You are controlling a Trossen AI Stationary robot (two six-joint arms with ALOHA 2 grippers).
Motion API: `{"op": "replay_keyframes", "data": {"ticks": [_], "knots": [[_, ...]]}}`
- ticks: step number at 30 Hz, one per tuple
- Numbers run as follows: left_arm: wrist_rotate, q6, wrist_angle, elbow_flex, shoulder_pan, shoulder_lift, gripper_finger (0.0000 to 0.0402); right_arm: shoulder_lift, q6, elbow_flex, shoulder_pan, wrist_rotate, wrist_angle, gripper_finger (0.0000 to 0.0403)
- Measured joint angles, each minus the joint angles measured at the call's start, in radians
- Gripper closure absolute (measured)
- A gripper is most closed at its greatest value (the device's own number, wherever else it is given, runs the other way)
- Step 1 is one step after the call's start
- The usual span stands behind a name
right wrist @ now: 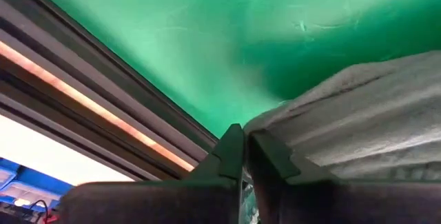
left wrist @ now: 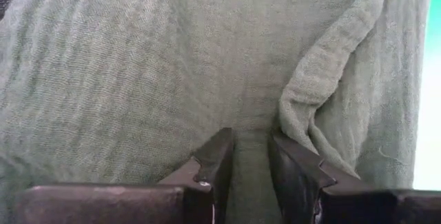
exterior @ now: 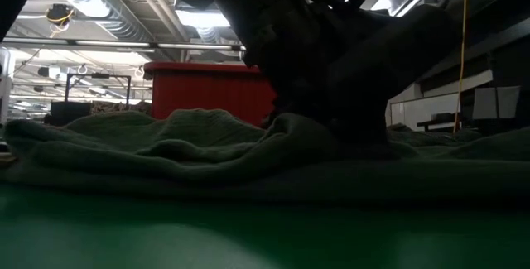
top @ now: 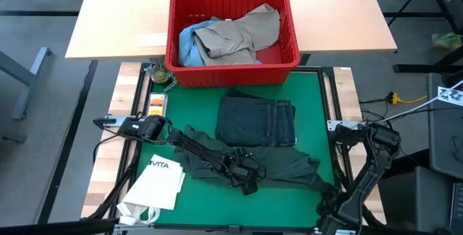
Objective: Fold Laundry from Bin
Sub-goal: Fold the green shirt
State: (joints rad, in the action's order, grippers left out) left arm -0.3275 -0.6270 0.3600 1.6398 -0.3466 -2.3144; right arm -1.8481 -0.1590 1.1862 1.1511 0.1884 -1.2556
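My left gripper (left wrist: pixel 249 165) is down on the dark green shirt (top: pixel 282 161), near the front of the green mat (top: pixel 195 108). Its two fingers (left wrist: pixel 215 162) stand a narrow gap apart with the shirt's weave running between them; I cannot tell whether they pinch a fold or only press on it. Just beside them a ridge of the cloth is bunched up. From table height the shirt lies as a low rumpled heap with my left arm bearing down on it.

My right gripper (right wrist: pixel 246 156) is at the shirt's corner near the mat's front right edge. Its fingers are almost pressed together, and an edge of the cloth lies right against them; a grip I cannot make out.

To my left, at the front, a white cloth bag (top: pixel 158 183) lies flat, partly off the mat. Beyond the shirt, mid-mat, the dark trousers (top: pixel 257 121) lie folded in a neat rectangle, touching the shirt's far edge.

Farthest off, the red bin (top: pixel 233 67) sits at the mat's back edge, holding a khaki-tan garment (top: pixel 242 36) heaped over light blue denim (top: pixel 187 43).
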Motion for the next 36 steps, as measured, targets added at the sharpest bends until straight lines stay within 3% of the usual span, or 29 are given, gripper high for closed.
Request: {"op": "replay_keyframes", "data": {"ticks": [4, 15, 19, 28, 36], "knots": [[0.000, 0.000, -0.015, -0.001, 0.000, -0.001, 0.0309, 0.000, -0.031, 0.000, 0.001, 0.014, -0.002, 0.0359], [-0.002, 0.009, -0.027, -0.002, -0.015, 0.001, 0.0309, 0.000, -0.080, 0.000, 0.001, 0.037, -0.018, 0.0231], [0.016, 0.021, -0.081, -0.003, -0.025, 0.002, 0.0309, 0.001, -0.132, 0.045, 0.000, 0.056, -0.113, 0.0222], [0.139, 0.039, -0.132, -0.005, -0.029, 0.030, 0.0309, 0.045, -0.169, 0.192, -0.002, -0.154, -0.202, 0.0221], [0.185, 0.065, -0.143, -0.003, -0.029, 0.033, 0.0309, 0.045, -0.222, 0.243, 0.000, -0.086, -0.241, 0.0221]]}}
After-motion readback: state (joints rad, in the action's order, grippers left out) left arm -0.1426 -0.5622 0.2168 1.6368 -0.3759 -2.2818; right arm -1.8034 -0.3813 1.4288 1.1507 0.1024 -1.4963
